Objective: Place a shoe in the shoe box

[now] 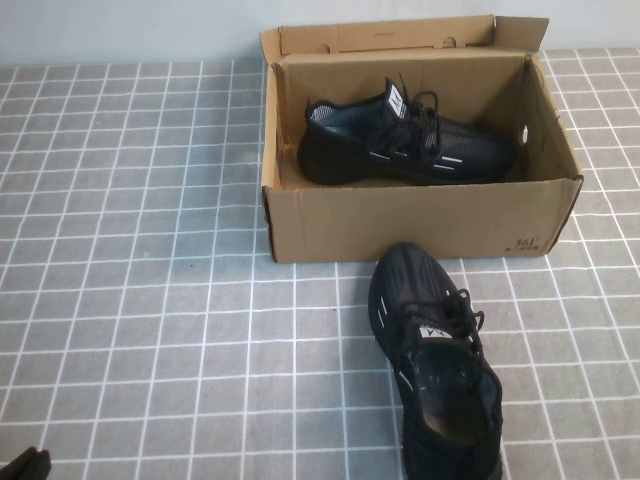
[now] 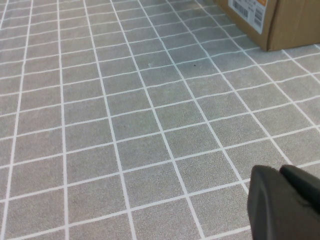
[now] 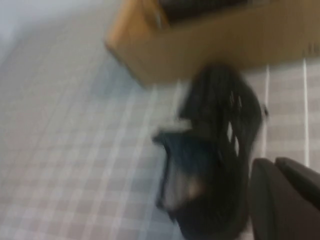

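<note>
The brown cardboard shoe box [image 1: 400, 222] stands open at the back middle, lid flap up. One black sneaker [image 1: 410, 140] sits upright inside it. The second black sneaker [image 1: 432, 370] stands on the table just in front of the box, toe toward it. In the right wrist view this sneaker [image 3: 210, 150] is blurred, below the box [image 3: 200, 45]. My right gripper [image 3: 275, 162] is shut and empty, well above the table; it is out of the high view. My left gripper [image 2: 280, 172] is shut and empty, low over the table at the near left corner [image 1: 25, 465].
The table is a grey cloth with a white grid [image 1: 150, 250]. In the left wrist view a corner of the box with an orange and white barcode label [image 2: 260, 15] shows far off.
</note>
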Robot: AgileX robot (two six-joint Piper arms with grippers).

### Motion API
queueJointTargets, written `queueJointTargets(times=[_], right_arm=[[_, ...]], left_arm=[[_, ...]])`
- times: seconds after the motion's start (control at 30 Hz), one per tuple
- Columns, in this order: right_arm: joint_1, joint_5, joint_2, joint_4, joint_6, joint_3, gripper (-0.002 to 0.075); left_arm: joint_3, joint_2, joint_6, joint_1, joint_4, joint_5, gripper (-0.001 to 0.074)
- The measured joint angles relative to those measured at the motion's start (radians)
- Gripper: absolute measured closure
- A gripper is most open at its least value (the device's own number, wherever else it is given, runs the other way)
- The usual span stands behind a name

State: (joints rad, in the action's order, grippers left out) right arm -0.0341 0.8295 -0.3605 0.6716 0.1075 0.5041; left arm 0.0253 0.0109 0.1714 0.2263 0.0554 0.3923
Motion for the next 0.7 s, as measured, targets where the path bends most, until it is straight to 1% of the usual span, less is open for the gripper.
queueJointTargets(times=[0.1,0.17,0.27,0.33,0.4,0.53,0.63,0.7], right_arm=[[0.0,0.149,-0.183,-0.084,0.038,0.118,0.0742],[0.0,0.199,-0.304,-0.119,0.08,0.178,0.0742],[0.0,0.22,-0.453,-0.142,0.138,0.264,0.0742],[-0.016,0.22,-0.537,-0.15,0.164,0.309,0.0742],[-0.052,0.22,-0.62,-0.158,0.175,0.352,0.0742],[-0.19,0.214,-0.759,-0.206,0.181,0.43,0.0742],[-0.337,0.196,-0.849,-0.258,0.212,0.491,0.0742],[-0.444,0.186,-0.904,-0.289,0.271,0.538,0.0742]], left_arm=[[0.0,0.0,0.0,0.0,0.0,0.0,0.0736],[0.0,0.0,0.0,0.0,0.0,0.0,0.0736],[0.0,0.0,0.0,0.0,0.0,0.0,0.0736],[0.0,0.0,0.0,0.0,0.0,0.0,0.0736],[0.0,0.0,0.0,0.0,0.0,0.0,0.0736],[0.0,0.0,0.0,0.0,0.0,0.0,0.0736],[0.0,0.0,0.0,0.0,0.0,0.0,0.0736],[0.0,0.0,0.0,0.0,0.0,0.0,0.0736]])
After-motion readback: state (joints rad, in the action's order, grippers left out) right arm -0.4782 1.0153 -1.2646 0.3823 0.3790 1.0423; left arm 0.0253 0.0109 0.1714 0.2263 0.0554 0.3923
